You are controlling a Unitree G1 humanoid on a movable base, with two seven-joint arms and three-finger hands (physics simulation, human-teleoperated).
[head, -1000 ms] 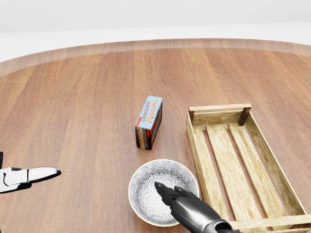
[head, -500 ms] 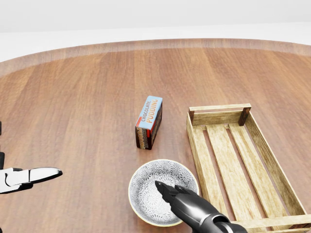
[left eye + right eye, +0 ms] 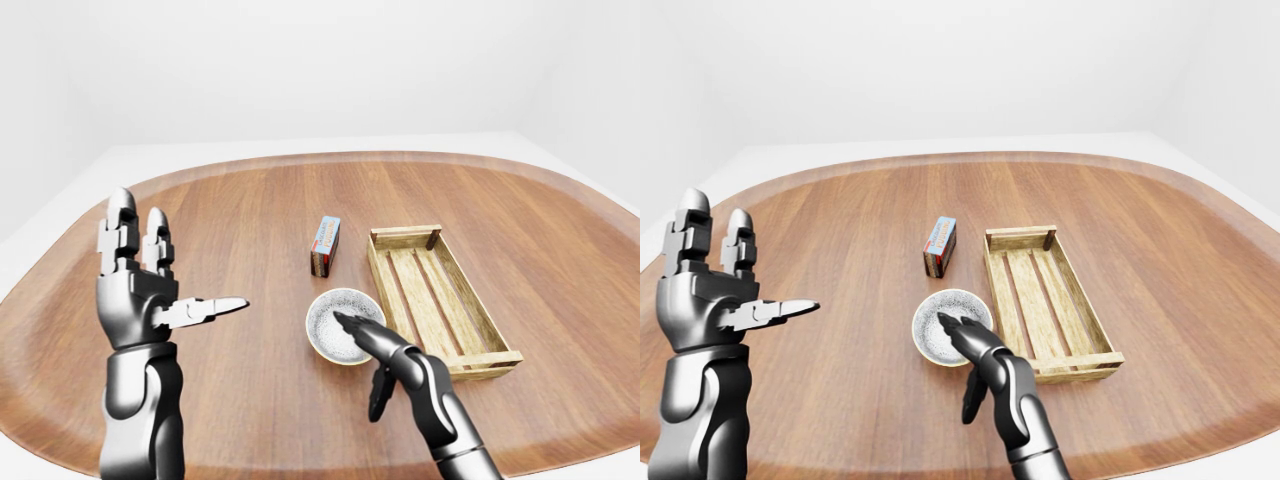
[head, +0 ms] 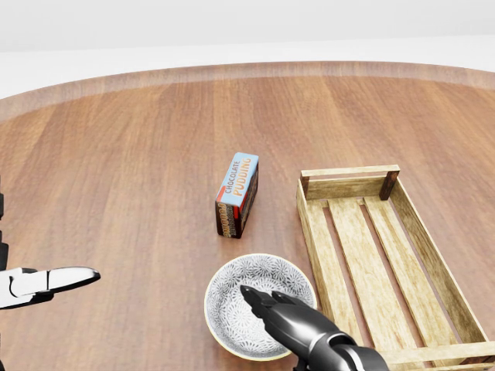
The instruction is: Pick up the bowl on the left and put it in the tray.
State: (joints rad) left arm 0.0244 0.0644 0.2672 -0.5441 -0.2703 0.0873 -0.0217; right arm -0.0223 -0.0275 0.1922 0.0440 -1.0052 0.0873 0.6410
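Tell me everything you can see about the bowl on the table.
The bowl is round and shallow, white with a fine grey speckled pattern and a pale rim; it looks ceramic. It sits upright and empty on the wooden table, just left of the slatted tray in the head view and below the pudding box. The right hand reaches its fingers over the near rim into the hollow; contact cannot be told.

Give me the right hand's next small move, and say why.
Probably close the right hand on the rim of the bowl: its fingers lie over the rim, the thumb hangs outside, nothing is gripped yet, and the bowl sits outside the tray.
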